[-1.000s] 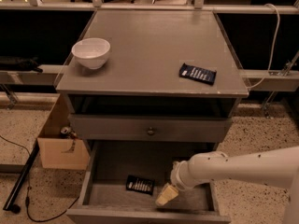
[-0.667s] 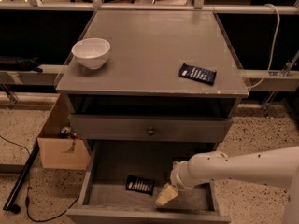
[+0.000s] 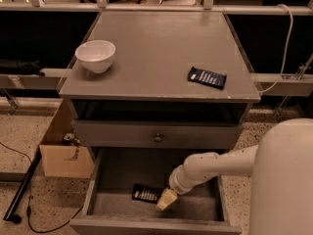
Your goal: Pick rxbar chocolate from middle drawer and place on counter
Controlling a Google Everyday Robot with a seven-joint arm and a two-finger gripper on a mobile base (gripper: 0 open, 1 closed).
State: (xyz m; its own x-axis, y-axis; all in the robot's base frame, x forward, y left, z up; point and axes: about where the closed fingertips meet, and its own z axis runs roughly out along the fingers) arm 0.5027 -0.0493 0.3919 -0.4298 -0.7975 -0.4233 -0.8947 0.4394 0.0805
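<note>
The rxbar chocolate [image 3: 146, 194], a small flat black bar with white lettering, lies on the grey bottom of the open middle drawer [image 3: 95, 195], left of centre. My gripper [image 3: 166, 199] reaches down into the drawer from the right on a white arm, its pale tip right beside the bar's right end. The counter [image 3: 156, 48] is the broad grey cabinet top above.
A white bowl [image 3: 95, 55] stands at the counter's left front. A navy-blue bar [image 3: 207, 77] lies at its right front. A shallower closed drawer with a round knob [image 3: 157, 137] sits above the open one. A cardboard box [image 3: 61, 151] stands on the floor at left.
</note>
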